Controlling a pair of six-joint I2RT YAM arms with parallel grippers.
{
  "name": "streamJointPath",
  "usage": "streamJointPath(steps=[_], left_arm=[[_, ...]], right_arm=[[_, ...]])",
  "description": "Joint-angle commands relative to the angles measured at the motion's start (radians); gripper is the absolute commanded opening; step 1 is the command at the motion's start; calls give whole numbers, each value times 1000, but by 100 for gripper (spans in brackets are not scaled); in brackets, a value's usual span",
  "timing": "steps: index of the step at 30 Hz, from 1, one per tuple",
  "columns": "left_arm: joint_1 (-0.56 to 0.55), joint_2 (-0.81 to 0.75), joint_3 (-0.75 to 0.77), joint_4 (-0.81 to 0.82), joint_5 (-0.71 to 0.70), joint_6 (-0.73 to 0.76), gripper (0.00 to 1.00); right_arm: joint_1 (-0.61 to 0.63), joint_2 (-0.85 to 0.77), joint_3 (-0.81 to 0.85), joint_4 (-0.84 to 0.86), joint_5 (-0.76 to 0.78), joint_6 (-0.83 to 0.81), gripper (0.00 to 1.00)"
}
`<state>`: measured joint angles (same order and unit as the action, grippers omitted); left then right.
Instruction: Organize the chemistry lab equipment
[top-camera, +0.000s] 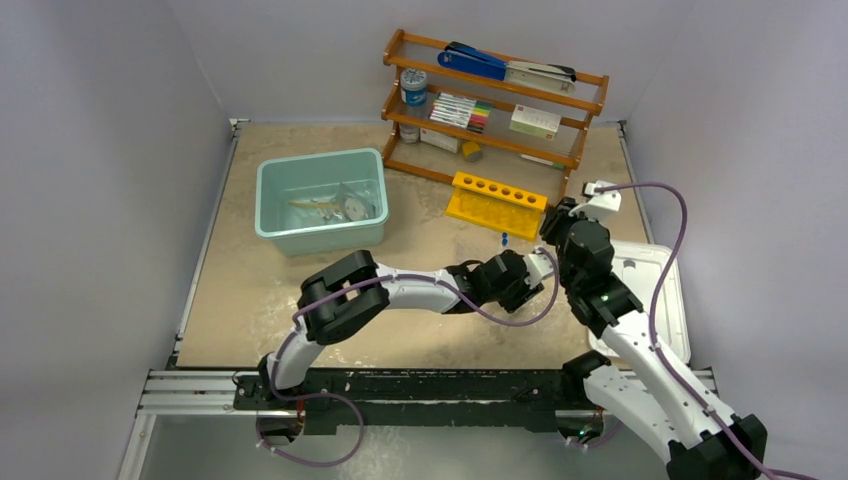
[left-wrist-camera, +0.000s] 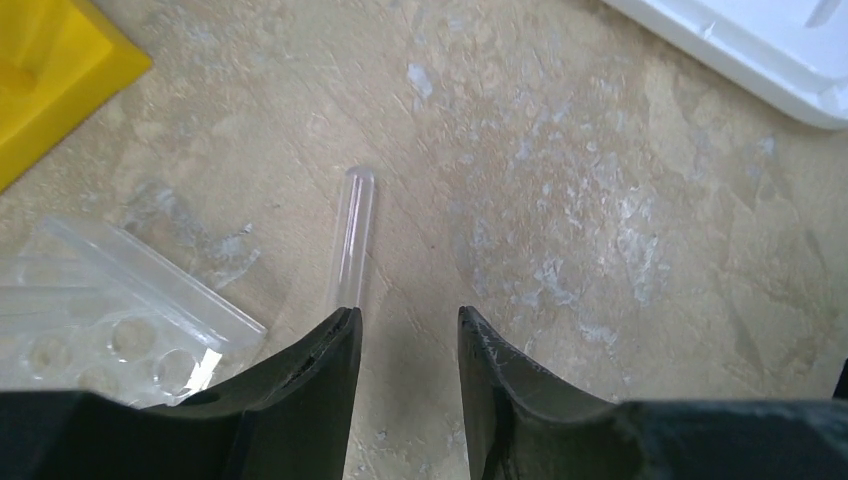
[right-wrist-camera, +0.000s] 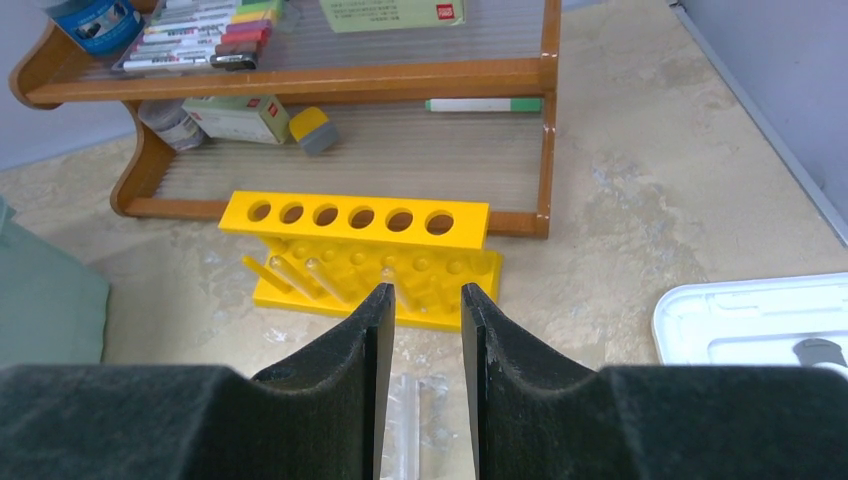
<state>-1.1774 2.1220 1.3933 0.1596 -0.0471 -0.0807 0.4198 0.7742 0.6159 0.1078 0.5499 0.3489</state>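
One clear tube (left-wrist-camera: 353, 235) lies rounded-end away.

Open tabletop (top-camera: 420, 215) lies between teal bin (top-camera: 320, 240) and yellow rack (top-camera: 496, 205); shelf (top-camera: 495, 138) blocks behind.

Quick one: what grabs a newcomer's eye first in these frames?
The bright yellow holed test-tube rack stands out, sitting mid-table just in front of the brown wooden shelf at the back. Left of it sits the large teal plastic bin. Both arms lean in near the rack, and the left pincer is open beside a clear test tube lying on the tabletop.
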Motion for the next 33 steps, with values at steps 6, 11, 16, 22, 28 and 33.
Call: streamJointPath(steps=[6,11,16,22,28,33], left_arm=[[11,52,73,-2,48,50,38],[17,75,79,1,52,52,36],[21,85,83,3,63,48,32],[24,90,81,-4,74,41,21],[24,93,79,-19,72,33,0],[25,89,67,-21,85,32,0]], right_arm=[[4,-66,111,-55,80,5,34],[4,-90,121,-58,80,-8,34],[4,-72,114,-51,81,-8,34],[4,-62,108,-44,76,-10,34],[4,-55,102,-37,62,-5,34],[4,-49,96,-33,56,-1,34]])
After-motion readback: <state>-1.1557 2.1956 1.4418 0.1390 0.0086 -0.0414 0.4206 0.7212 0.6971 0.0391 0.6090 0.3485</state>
